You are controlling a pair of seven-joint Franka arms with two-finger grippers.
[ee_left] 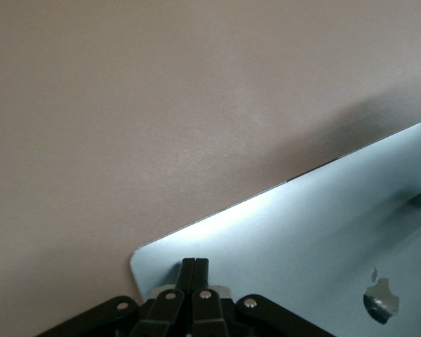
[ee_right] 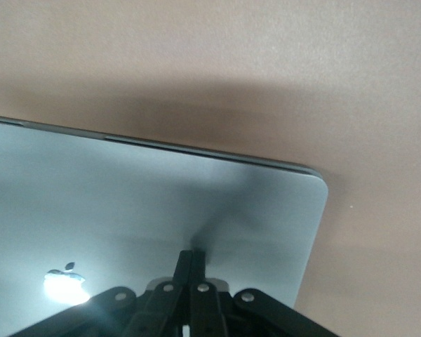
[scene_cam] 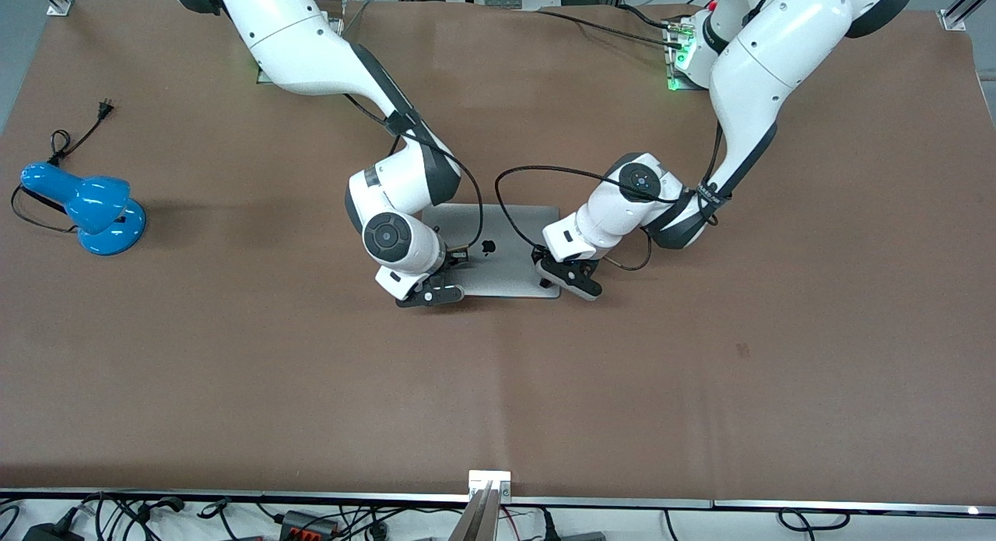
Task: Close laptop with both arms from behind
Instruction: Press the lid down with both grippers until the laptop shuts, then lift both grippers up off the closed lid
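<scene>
The silver-grey laptop lies in the middle of the brown table with its lid down flat and the black apple logo facing up. My right gripper is shut, its fingertips resting on the lid near the corner toward the right arm's end. My left gripper is shut, its fingertips on the lid near the other front-camera-side corner. The left wrist view shows the shut fingers on the lid. The right wrist view shows the same, shut fingers on the lid. Keyboard and screen are hidden.
A blue desk lamp with a black cord and plug lies toward the right arm's end of the table. A small white bracket sits at the table edge nearest the front camera.
</scene>
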